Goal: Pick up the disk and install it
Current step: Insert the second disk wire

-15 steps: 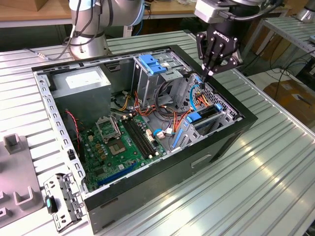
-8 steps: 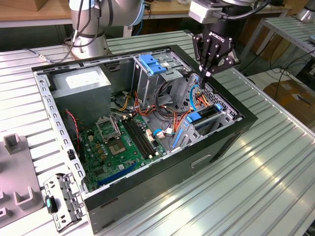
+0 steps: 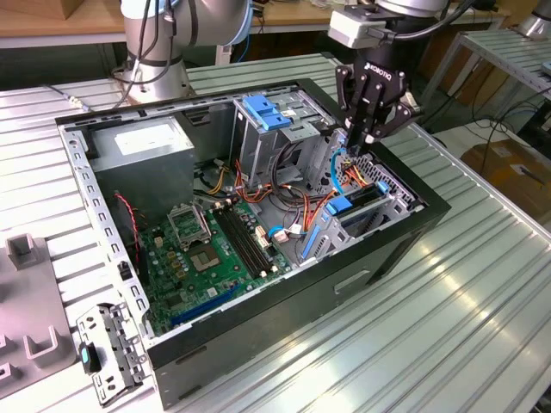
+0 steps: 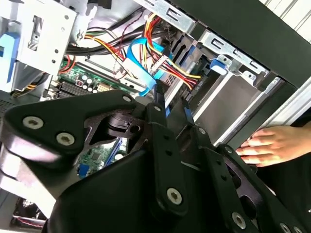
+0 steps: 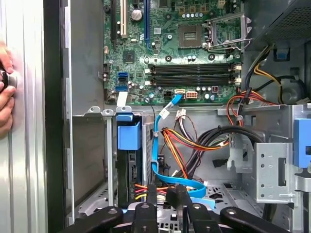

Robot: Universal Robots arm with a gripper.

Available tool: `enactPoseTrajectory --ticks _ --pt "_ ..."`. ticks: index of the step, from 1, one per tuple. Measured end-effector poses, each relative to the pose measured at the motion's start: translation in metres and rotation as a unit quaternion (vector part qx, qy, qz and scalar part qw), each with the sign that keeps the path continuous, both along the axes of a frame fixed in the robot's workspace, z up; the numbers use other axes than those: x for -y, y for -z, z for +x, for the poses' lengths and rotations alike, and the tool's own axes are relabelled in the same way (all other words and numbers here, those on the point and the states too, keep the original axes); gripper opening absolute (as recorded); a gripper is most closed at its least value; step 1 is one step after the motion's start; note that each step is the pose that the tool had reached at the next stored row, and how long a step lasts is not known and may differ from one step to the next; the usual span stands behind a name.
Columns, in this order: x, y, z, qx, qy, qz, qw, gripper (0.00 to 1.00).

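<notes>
**Pincer poised over the drive bay, disk already standing in its slot**

I have the open computer case (image 3: 258,310) lying on its side on the ribbed table (image 3: 448,327), motherboard (image 3: 219,249) facing up. My gripper (image 3: 368,129) hangs over the case's drive-bay corner, and I read its fingers as drawn close together with nothing between them.

The disk (image 3: 357,209) sits to one side of the pincer, edge-up in the bay, its long axis running along the slot; in the first wrist view its blue carrier tab (image 5: 128,135) lies just ahead of my fingertips (image 5: 151,194). It looks seated or nearly so.

A thin blue cable (image 5: 160,145) loops beside the pincer, near the disk. A person's hand (image 4: 272,145) is at the ribbed table, beyond the case's outer wall.
</notes>
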State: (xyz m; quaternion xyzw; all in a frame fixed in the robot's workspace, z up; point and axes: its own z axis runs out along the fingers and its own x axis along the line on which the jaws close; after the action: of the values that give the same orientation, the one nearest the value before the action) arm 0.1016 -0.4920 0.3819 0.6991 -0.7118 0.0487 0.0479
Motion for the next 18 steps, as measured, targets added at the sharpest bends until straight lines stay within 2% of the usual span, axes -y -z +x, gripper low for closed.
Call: enactPoseTrajectory --ticks 2,4,6,9,15,18 --pt "0.0000 0.0030 0.0003 0.0000 0.000 -0.0043 0.99999 0.30" --pt "-0.0001 0.0058 0.0005 0.0000 0.000 -0.0053 0.99999 0.30" --pt "-0.0003 0.0059 0.0005 -0.0001 0.000 -0.0052 0.99999 0.30" --pt "-0.0004 0.0032 0.0006 -0.0002 0.000 -0.0052 0.99999 0.30" --pt "-0.0004 -0.0062 0.0005 -0.0006 0.000 -0.0052 0.99999 0.30" --pt "-0.0005 -0.0072 0.0006 -0.0008 0.000 -0.0050 0.99999 0.30"
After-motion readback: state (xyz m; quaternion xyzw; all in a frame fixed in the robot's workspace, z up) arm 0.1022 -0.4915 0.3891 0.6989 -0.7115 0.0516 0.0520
